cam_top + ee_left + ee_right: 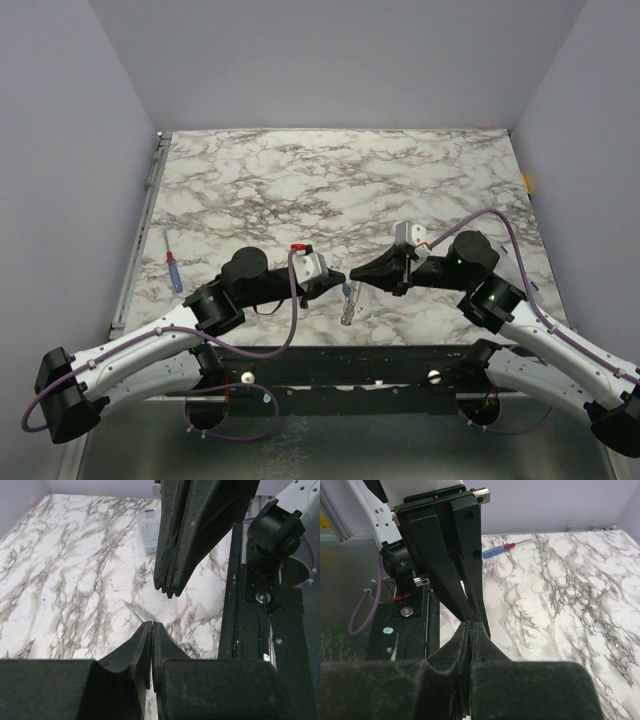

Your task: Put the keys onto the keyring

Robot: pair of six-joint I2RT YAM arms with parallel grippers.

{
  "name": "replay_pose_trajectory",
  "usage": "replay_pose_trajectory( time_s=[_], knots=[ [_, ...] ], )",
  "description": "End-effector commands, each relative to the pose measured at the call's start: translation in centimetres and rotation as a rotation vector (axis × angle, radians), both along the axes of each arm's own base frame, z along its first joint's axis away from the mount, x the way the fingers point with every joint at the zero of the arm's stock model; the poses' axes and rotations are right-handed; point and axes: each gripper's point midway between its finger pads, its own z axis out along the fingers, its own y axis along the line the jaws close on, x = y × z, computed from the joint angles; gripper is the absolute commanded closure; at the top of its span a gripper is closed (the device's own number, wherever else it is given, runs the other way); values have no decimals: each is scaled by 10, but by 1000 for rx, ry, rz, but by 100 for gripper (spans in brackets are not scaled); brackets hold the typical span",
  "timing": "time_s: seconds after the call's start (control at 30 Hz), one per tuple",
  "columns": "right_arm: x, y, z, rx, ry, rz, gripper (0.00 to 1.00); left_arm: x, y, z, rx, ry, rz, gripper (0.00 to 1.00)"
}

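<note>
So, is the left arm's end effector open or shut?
Shut. In its wrist view the left end effector has its fingers pressed together; whether anything thin is pinched, cannot tell.

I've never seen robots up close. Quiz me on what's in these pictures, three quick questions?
1. True or false: the screwdriver lies on the right arm's side of the table.
2. How do the left gripper and right gripper stand? A) far apart B) tips meeting C) off the table
3. What small silvery things show just below those tips in the top view?
Key: 1 false; 2 B; 3 the keys.
</note>
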Motion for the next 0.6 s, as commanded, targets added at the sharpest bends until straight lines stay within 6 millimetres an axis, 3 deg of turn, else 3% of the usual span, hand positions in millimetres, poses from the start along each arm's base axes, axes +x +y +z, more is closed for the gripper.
replay_pose_trajectory(
  time_s=[0.0,0.03,0.2,0.33,0.37,0.47,0.57],
  knots=[
    [-7,0,9,33,-28,29,99,-6,-4,12,-11,-14,-43,96],
    [-7,0,8,31,-26,29,99,-5,-4,11,-10,-14,-42,100],
    [-6,0,4,23,-19,26,99,-5,-3,13,-15,-12,-34,100],
    [13,-3,-6,-3,23,-87,99,5,3,9,-7,19,42,100],
    [21,-5,-12,-11,44,-136,99,7,5,7,-8,35,69,96],
    [43,-13,-27,-3,127,-292,99,26,17,-4,-18,134,234,66],
    [68,-22,-57,-3,259,-471,97,52,41,-34,16,240,475,44]
  ],
)
